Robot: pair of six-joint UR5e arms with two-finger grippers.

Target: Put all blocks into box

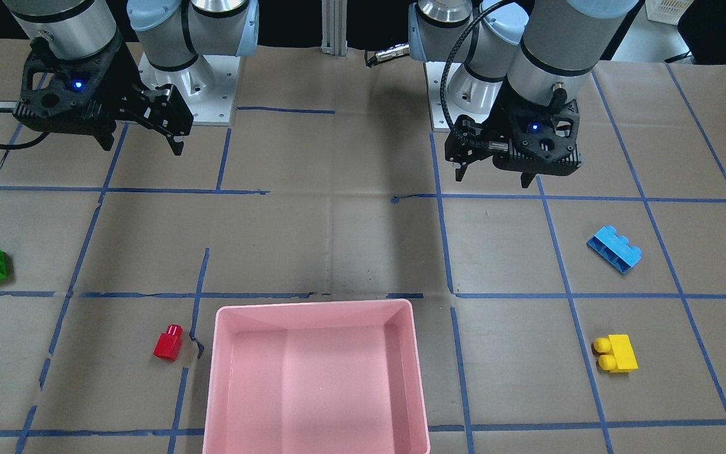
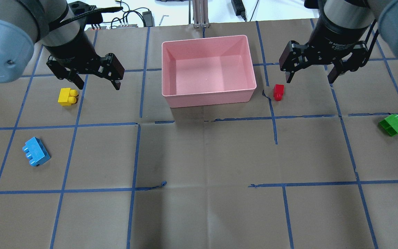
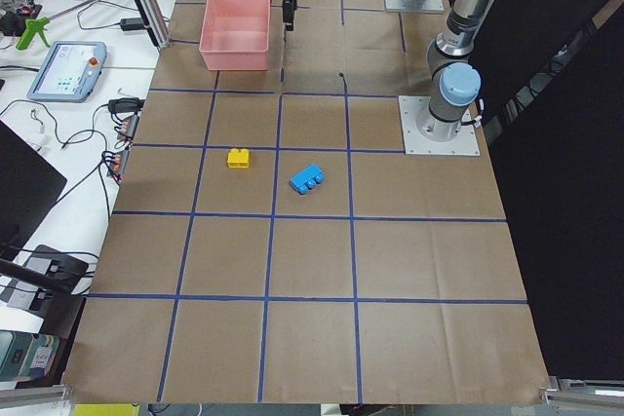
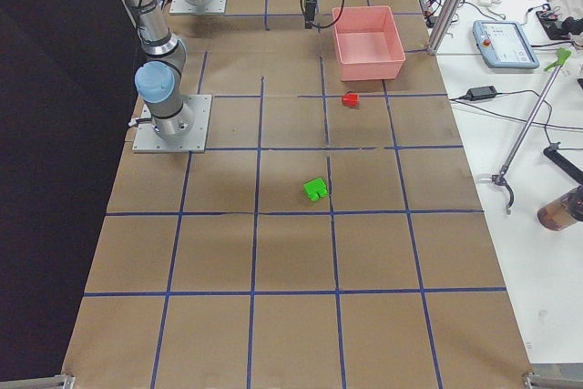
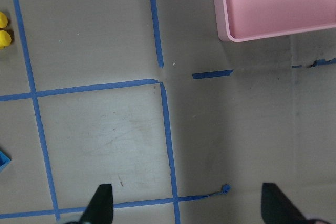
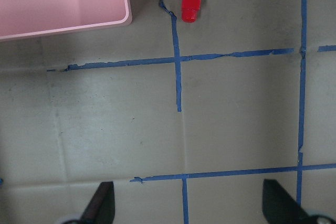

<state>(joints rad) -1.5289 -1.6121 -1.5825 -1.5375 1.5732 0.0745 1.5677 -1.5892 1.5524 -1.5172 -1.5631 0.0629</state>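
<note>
nothing is in the box (image 2: 208, 98) yet: its pink floor shows bare in the overhead and front views. all four blocks lie out on the surface (image 2: 206, 155). the red block (image 2: 278, 92) lies just beside the box on the robot's right, not touching it. the green block (image 2: 393, 125) is well apart, farther out on that same side. on the robot's left the yellow block (image 2: 67, 96) lies well apart from the box, and the blue block (image 2: 36, 156) lies beyond it, nearer the robot. the left jaws are spread wide and hold nothing, raised above the surface with no block between them. the right jaws are likewise wide and hold nothing, the red block showing ahead of them in the wrist view. by my judgement the task is at its very start: no block is placed, and four picks and four drops are left
</note>
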